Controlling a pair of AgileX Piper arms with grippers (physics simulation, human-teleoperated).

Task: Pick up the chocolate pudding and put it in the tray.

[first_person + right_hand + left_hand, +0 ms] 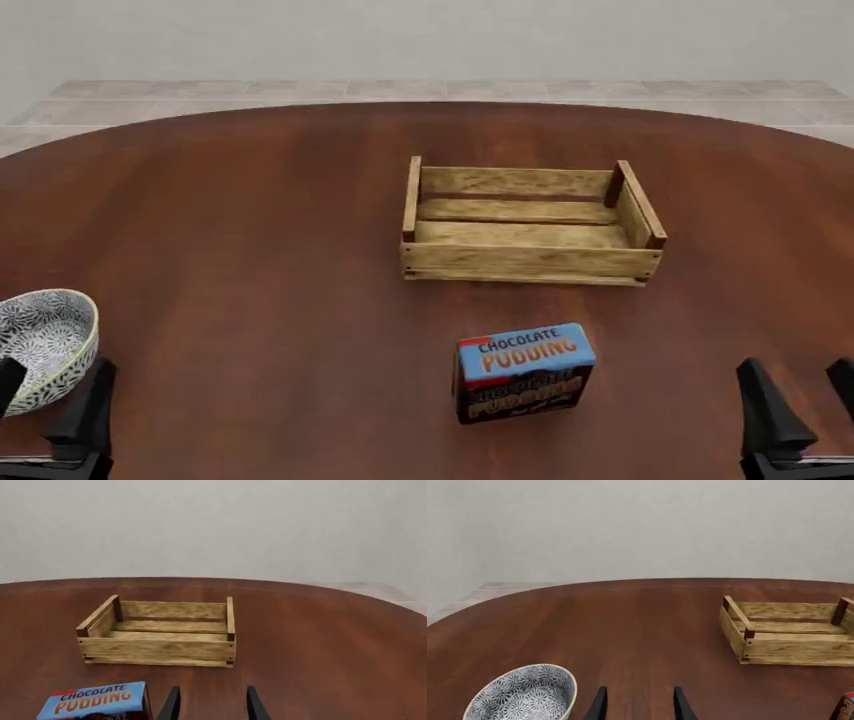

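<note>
The chocolate pudding is a small carton with a blue top and dark brown front, standing on the table in front of the tray, a shallow slatted wooden crate with nothing in it. My right gripper is open at the near right edge, well to the right of the carton. At the near left edge my left gripper is also open. The right wrist view shows the pudding beside the open gripper and the tray beyond. In the left wrist view the open gripper sees the tray and a sliver of the pudding.
A white bowl with a black pattern sits at the near left, right by my left gripper, and shows again as the bowl in the left wrist view. The round brown table ends at a tiled floor and pale wall.
</note>
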